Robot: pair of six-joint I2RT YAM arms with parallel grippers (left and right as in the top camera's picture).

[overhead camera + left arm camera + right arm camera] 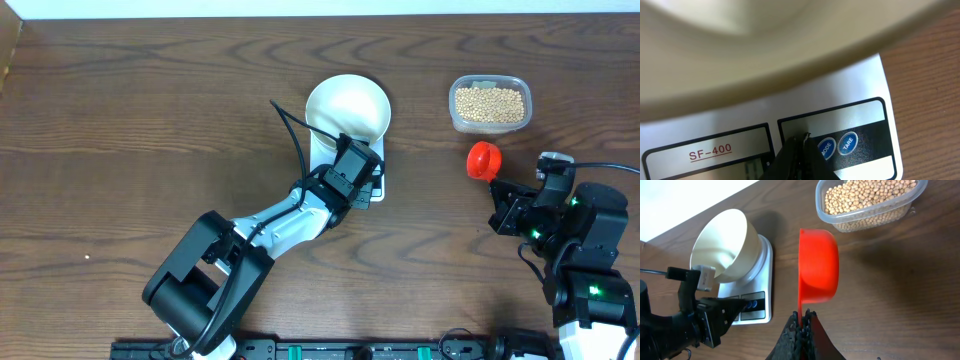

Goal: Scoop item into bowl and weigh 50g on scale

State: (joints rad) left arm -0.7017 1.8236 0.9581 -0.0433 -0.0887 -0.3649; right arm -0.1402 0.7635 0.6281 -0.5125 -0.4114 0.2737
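Bowl (347, 108) sat empty on scale (765, 280), frame centre. Left gripper (801, 145) closed, empty, tips by scale buttons. Right gripper (802, 322) clamped empty scoop (817, 265) by handle. Beans (489, 104) all in tub (455, 118), upper right. Scooping and weighing not yet done.

The table (120, 120) is dark, matt wood grain; the bowl (346, 104) smooth white; the scoop (818, 265) glossy red plastic; the tub (452, 108) clear plastic.

White bowl (347, 105); white scale (765, 270); red scoop (817, 265); tan beans (489, 103); brown woodgrain table (150, 130)
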